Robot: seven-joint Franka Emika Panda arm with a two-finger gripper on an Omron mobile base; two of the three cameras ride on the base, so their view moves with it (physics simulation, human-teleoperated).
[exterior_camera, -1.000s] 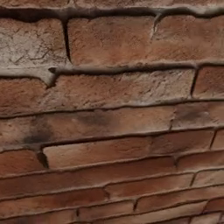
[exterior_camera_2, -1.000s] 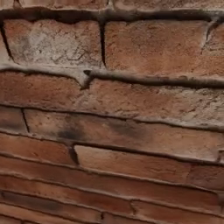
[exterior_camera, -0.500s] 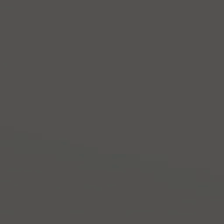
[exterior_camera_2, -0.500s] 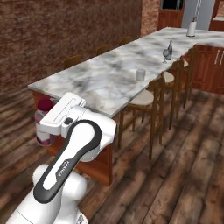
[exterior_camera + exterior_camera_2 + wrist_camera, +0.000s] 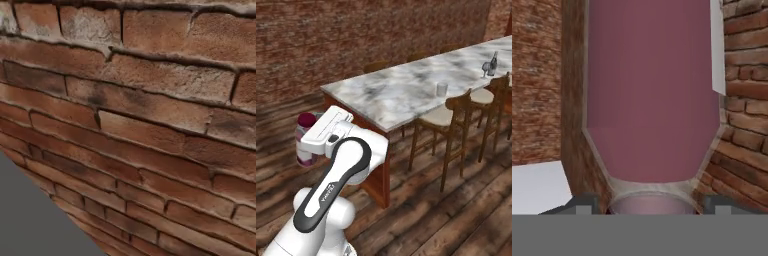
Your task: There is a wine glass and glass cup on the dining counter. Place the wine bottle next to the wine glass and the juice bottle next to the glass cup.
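- The juice bottle (image 5: pixel 306 139) hangs upright at about nine o'clock in the right base view, off the near left end of the dining counter (image 5: pixel 401 92) and above the wooden floor (image 5: pixel 456 210); the gripper (image 5: pixel 312 142) is closed on its neck, with the maroon cap showing above the hand.
- In the hand view the juice bottle (image 5: pixel 652 95) fills the middle, its pink body running from six o'clock up to twelve; the dark fingertips (image 5: pixel 582 202) sit at its two sides, so the grasp looks centred.
- The glass cup (image 5: pixel 442 89) stands on the slab toward two o'clock, well apart from the bottle; the wine glass (image 5: pixel 486 67) and the wine bottle (image 5: pixel 494 60) stand close together farther right, also near two o'clock.
- To do the carry well, I judge: keep the bottle upright, lift it clear of the slab's edge, and set it down just beside the cup without knocking it; the chairs (image 5: pixel 451 122) crowd the near side.
- Against half a second ago, the right base view has swung, so the counter now runs more across the picture; the bottle remains clamped.
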